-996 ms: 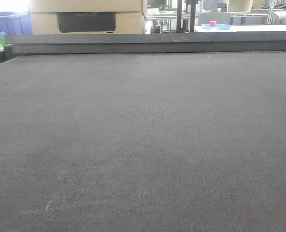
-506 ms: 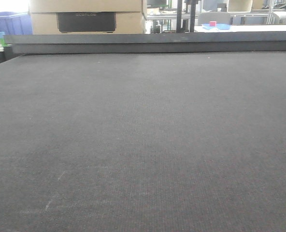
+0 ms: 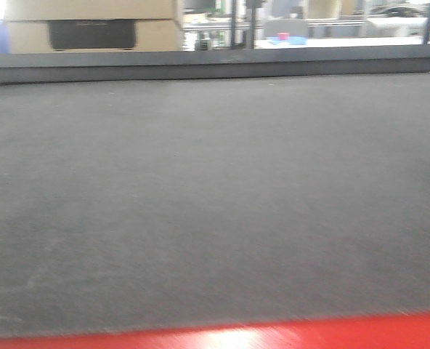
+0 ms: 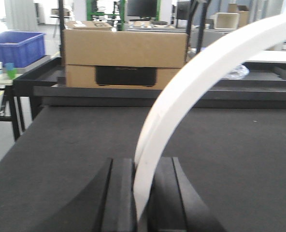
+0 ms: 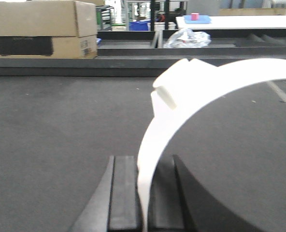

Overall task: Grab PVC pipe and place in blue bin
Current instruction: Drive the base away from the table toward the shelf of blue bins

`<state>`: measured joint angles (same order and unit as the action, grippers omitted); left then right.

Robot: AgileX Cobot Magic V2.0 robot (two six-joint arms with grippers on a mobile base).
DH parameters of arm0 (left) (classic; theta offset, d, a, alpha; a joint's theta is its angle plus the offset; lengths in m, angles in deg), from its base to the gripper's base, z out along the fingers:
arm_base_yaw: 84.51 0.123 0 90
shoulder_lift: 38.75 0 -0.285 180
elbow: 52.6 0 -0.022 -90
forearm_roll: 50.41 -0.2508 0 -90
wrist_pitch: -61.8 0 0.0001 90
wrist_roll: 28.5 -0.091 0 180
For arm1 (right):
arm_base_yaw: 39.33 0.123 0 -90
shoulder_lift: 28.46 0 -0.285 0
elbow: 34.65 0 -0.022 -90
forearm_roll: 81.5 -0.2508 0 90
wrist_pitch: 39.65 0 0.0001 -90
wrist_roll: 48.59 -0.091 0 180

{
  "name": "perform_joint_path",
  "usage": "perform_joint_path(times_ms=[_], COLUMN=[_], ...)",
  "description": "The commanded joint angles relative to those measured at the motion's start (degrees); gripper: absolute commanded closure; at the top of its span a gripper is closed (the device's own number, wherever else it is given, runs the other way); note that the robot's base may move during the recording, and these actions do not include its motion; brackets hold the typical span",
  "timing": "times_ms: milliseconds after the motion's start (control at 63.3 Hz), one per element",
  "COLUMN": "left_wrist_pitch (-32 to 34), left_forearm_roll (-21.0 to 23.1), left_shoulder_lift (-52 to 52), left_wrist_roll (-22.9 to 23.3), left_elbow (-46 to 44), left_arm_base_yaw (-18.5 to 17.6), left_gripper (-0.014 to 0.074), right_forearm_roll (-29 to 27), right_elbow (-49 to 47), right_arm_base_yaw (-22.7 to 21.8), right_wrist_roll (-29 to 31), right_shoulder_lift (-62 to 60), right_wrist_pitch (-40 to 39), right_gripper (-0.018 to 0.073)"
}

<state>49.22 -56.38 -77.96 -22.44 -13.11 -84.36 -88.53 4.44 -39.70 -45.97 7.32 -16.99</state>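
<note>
My left gripper [image 4: 143,163] is shut on a white curved PVC pipe [image 4: 191,82] that arcs up and to the right above the dark table mat [image 4: 61,145]. My right gripper [image 5: 149,160] is shut on a white curved PVC piece [image 5: 206,84] with a notched end, also arcing up to the right. A blue bin [image 4: 15,46] stands on a side stand beyond the table's far left corner in the left wrist view. No gripper or pipe shows in the front view.
A cardboard box [image 4: 126,58] sits behind the table's raised back rail [image 4: 230,94]; it also shows in the front view [image 3: 91,25]. A crumpled plastic bag [image 5: 186,37] lies behind the rail. A red strip [image 3: 273,336] crosses the front view's bottom edge.
The front view has shifted and blurred: the cardboard box and background slid left, and a red strip has come into view along the bottom edge.
</note>
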Motion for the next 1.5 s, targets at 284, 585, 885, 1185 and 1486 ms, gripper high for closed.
perform_joint_path(times_ms=[284,585,885,1185,1486], left_wrist_pitch=[1.6,1.6,1.6,1.6,1.6], left_forearm_roll=[0.3,0.3,0.3,0.3,0.3], left_shoulder_lift=[0.3,0.3,0.3,0.3,0.3], left_wrist_roll=[0.1,0.1,0.1,0.1,0.1], left_elbow=[-0.2,-0.2,-0.2,-0.2,-0.2], left_arm_base_yaw=[0.2,0.2,0.2,0.2,0.2], left_gripper=[0.0707,0.0707,0.0707,0.0707,0.0707], right_forearm_roll=[0.5,0.5,0.5,0.5,0.5], right_elbow=[-0.1,-0.1,-0.1,-0.1,-0.1], right_arm_base_yaw=[0.0,0.0,0.0,0.0,0.0], right_wrist_roll=[0.6,0.6,0.6,0.6,0.6], right_shoulder_lift=[-0.3,-0.3,-0.3,-0.3,-0.3], right_wrist_pitch=[-1.6,-1.6,-1.6,-1.6,-1.6], right_gripper=[0.0728,0.0728,0.0728,0.0728,0.0728])
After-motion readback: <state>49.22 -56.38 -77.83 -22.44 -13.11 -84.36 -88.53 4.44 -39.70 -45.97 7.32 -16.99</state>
